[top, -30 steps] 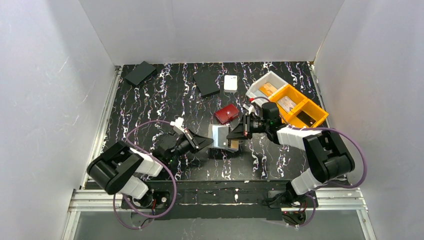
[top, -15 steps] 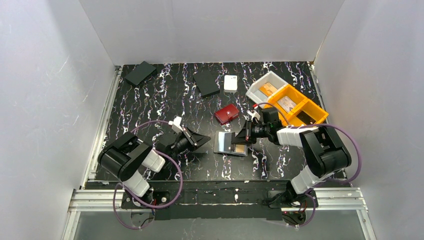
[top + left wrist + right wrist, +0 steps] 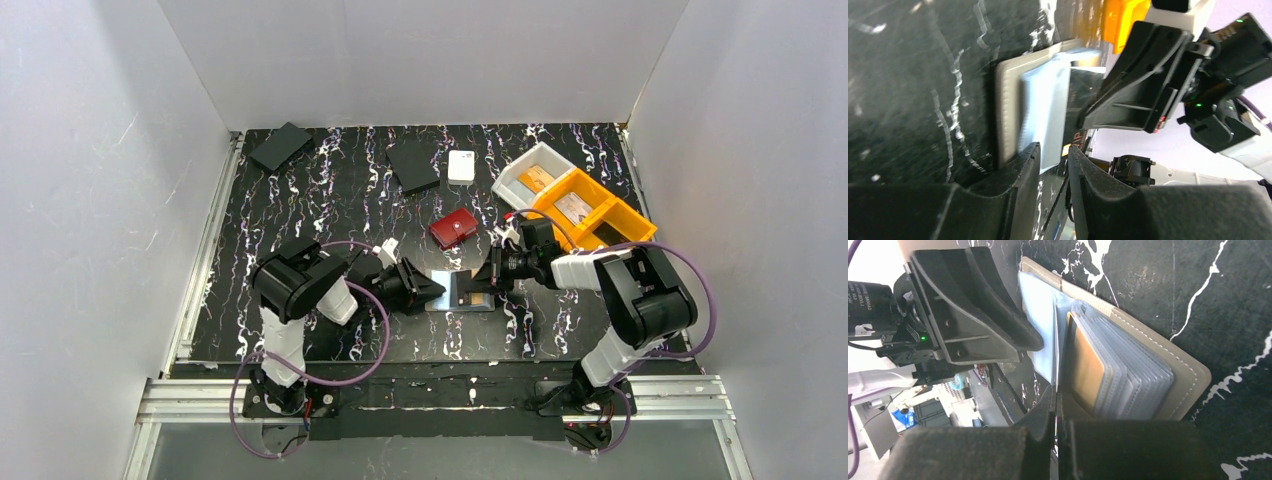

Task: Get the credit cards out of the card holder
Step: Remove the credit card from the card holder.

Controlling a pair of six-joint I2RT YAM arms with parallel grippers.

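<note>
The grey card holder lies open on the table between both arms. In the left wrist view its grey rim shows, with the light blue plastic sleeves on top. My left gripper is open by a narrow gap, and the sleeves' near edge sits at its mouth. In the right wrist view the orange credit card sits in the stack of clear sleeves. My right gripper is shut on a black card in the holder, between the light blue sleeves and the orange card.
A dark red case lies just behind the holder. Two flat black squares and a small white object lie at the back. A white bin and orange bins stand at the back right.
My left arm swung right to the holder's left edge and its jaws parted slightly. The holder went from tilted up to lying lower on the table. The right gripper stayed shut.
</note>
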